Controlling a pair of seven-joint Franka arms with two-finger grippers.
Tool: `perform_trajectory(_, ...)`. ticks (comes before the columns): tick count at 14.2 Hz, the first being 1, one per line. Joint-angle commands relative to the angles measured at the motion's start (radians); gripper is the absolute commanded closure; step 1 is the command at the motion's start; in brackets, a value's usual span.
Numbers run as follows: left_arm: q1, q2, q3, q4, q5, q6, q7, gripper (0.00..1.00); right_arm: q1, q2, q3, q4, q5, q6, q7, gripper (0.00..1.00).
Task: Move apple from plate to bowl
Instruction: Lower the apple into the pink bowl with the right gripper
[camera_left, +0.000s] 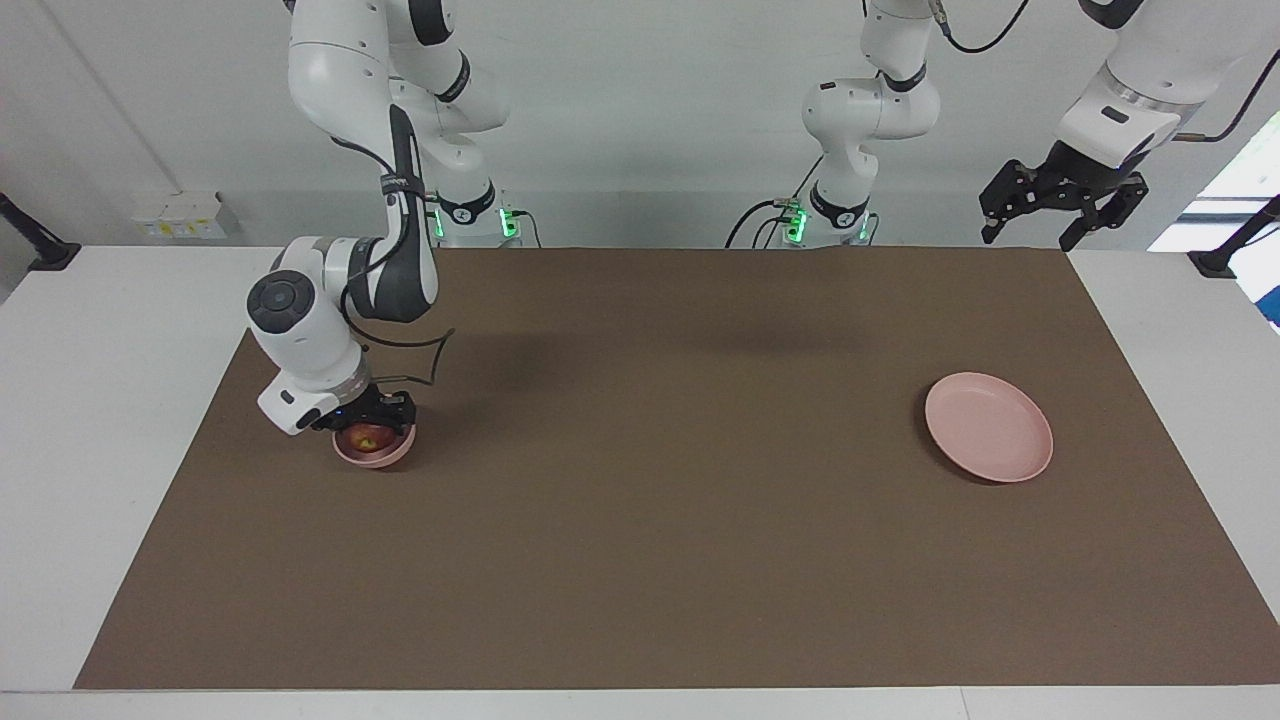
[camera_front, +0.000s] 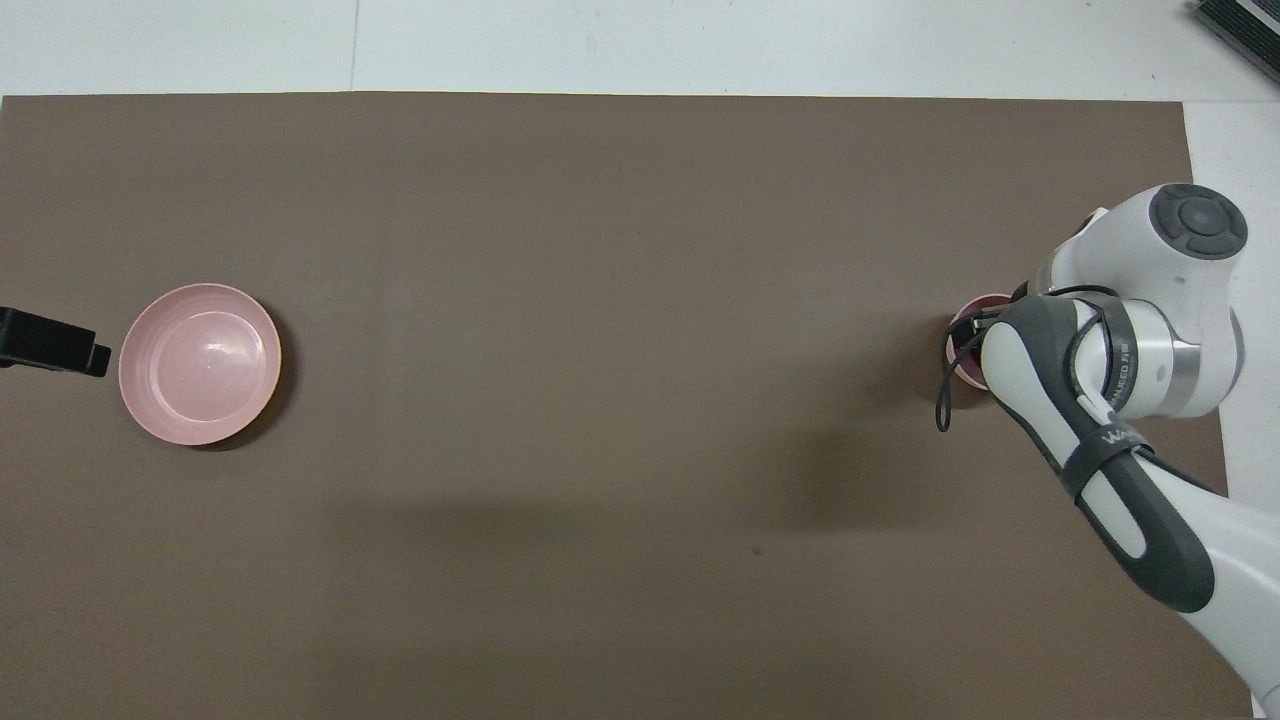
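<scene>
Right pincer (camera_left: 372, 420) over bowl (camera_left: 376, 455); apple (camera_left: 368, 436) inside.

Overhead: 1 plate, 1 bowl, 1 arm on a brown mat.

The pink plate (camera_front: 200, 363) lies flat on the brown mat (camera_front: 600, 300) toward the left arm's end of the table, with the black tip of the left gripper (camera_front: 52, 342) showing just beside it at the picture's edge. Well apart, toward the right arm's end, the right arm (camera_front: 1120, 400) comes in over the bowl (camera_front: 962, 345) and covers most of it, so that only a sliver of pink rim shows.
</scene>
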Motion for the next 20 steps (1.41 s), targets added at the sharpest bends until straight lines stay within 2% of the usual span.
perform_trajectory(1, -0.009, -0.022, 0.006, -0.025, 0.017, 0.003, -0.012, 0.0, 0.0, -0.002, 0.003, -0.01, -0.009, 0.025, 0.009, 0.23)
perform_trajectory(2, -0.008, -0.022, 0.006, -0.025, 0.017, 0.003, -0.012, 0.0, 0.0, -0.002, 0.003, -0.01, -0.009, 0.025, 0.009, 0.18)
perform_trajectory(3, -0.009, -0.022, 0.006, -0.025, 0.017, 0.003, -0.012, 0.0, 0.0, -0.002, 0.003, -0.01, -0.009, 0.025, 0.009, 0.09)
perform_trajectory(7, -0.008, -0.022, 0.006, -0.025, 0.017, 0.003, -0.012, 0.0, 0.0, -0.002, 0.003, -0.01, -0.009, 0.025, 0.009, 0.0)
perform_trajectory(13, -0.008, -0.022, 0.006, -0.025, 0.017, 0.003, -0.012, 0.0, 0.0, -0.007, 0.003, 0.007, -0.007, 0.002, 0.008, 0.0)
perform_trajectory(20, -0.008, -0.022, 0.006, -0.025, 0.017, 0.003, -0.012, 0.0, 0.0, -0.119, 0.003, 0.098, -0.004, -0.109, 0.069, 0.0)
